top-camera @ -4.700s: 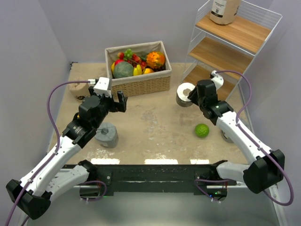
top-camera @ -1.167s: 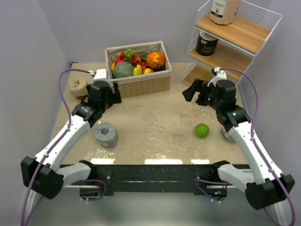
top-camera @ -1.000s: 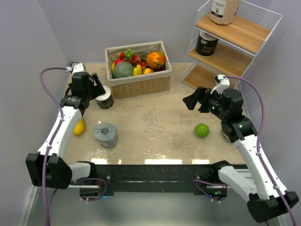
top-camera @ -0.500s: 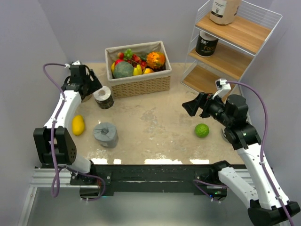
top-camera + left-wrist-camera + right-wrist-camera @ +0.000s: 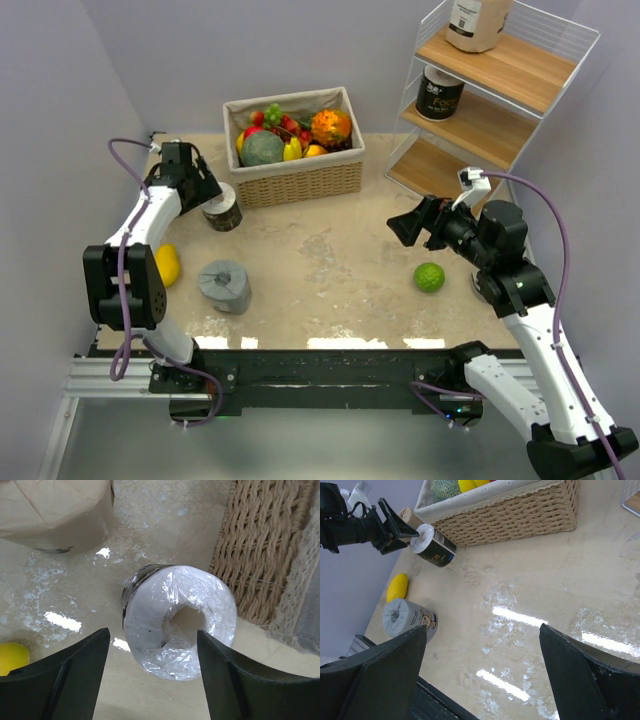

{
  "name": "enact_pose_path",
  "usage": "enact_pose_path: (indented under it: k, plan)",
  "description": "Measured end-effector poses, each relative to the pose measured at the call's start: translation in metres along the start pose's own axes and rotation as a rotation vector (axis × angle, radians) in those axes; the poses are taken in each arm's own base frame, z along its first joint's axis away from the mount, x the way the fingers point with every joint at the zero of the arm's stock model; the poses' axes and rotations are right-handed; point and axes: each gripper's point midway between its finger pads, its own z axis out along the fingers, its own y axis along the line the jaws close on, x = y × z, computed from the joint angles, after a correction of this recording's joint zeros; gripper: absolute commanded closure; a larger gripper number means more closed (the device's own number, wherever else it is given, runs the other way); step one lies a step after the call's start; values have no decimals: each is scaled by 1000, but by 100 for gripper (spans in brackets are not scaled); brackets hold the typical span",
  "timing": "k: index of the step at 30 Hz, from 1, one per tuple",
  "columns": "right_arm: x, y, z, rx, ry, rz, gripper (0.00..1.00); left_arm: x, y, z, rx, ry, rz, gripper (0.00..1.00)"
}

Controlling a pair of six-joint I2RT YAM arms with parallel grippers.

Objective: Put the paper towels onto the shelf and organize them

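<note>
A black paper towel roll [image 5: 222, 207] with a white end [image 5: 177, 620] stands on the table beside the basket. My left gripper [image 5: 200, 190] is over it, jaws open, one finger outside it and the other over its hole, not touching. A tan roll [image 5: 55, 510] lies just left of it. A grey roll [image 5: 225, 285] stands near the front left. The shelf [image 5: 520, 75] holds a tan roll [image 5: 478, 22] on its top board and a black roll [image 5: 440, 93] on the middle board. My right gripper [image 5: 402, 228] hangs open and empty over the table [image 5: 482, 680].
The wicker fruit basket [image 5: 300, 170] stands at the back centre, close to the black roll. A yellow fruit [image 5: 166, 263] lies by the left edge and a green lime [image 5: 429, 277] under my right arm. Side walls close in the table.
My left arm swung to the back left corner and lowered over the black roll, its jaws narrowing. My right arm drew back from the shelf, leaving a black roll on the middle board.
</note>
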Motion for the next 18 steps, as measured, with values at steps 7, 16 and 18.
enact_pose_path:
  k: [7,16,18]
  plan:
    - [1,-2,3,5,9,3,1,8,4,11,-16,18,0,41]
    - [2,-2,2,9,12,0,1,13,7,14,-22,24,3,53]
    - [2,-3,2,10,13,0,1,15,8,15,-24,26,4,57]
